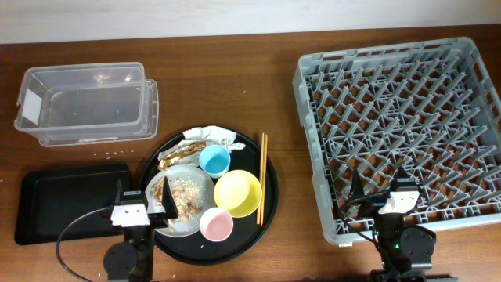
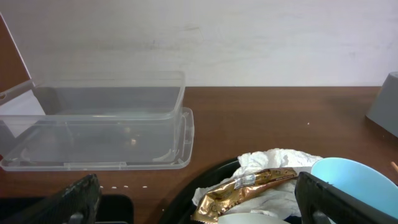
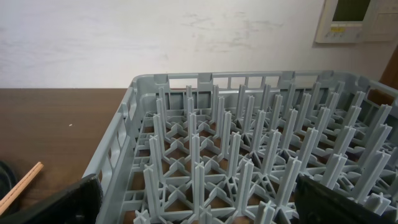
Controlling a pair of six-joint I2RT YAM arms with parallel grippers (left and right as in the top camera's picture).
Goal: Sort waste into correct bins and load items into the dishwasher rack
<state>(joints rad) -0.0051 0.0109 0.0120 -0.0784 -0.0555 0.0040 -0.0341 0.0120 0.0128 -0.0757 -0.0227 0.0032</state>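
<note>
A round black tray holds the napkin (image 1: 210,135), gold wrapper (image 1: 180,153), blue bowl (image 1: 214,160), yellow bowl (image 1: 237,193), pink bowl (image 1: 216,225), chopsticks (image 1: 262,176) and the grey plate (image 1: 188,224) with food scraps (image 1: 186,192). My left gripper (image 1: 145,202) hangs open over the plate's left side. In its wrist view the wrapper (image 2: 249,186), napkin (image 2: 280,158) and blue bowl (image 2: 351,183) lie just ahead of the left gripper (image 2: 199,200). The right gripper (image 1: 380,188) stands open over the near edge of the grey rack (image 1: 403,117), empty, its pegs (image 3: 249,155) ahead.
The clear plastic box (image 1: 86,106) stands at the back left with its lid under it, also seen as the clear box (image 2: 106,118). A flat black tray (image 1: 66,205) lies at the front left. The round tray's rim (image 1: 270,211) is near the rack. A chopstick tip (image 3: 22,183) shows left of the rack.
</note>
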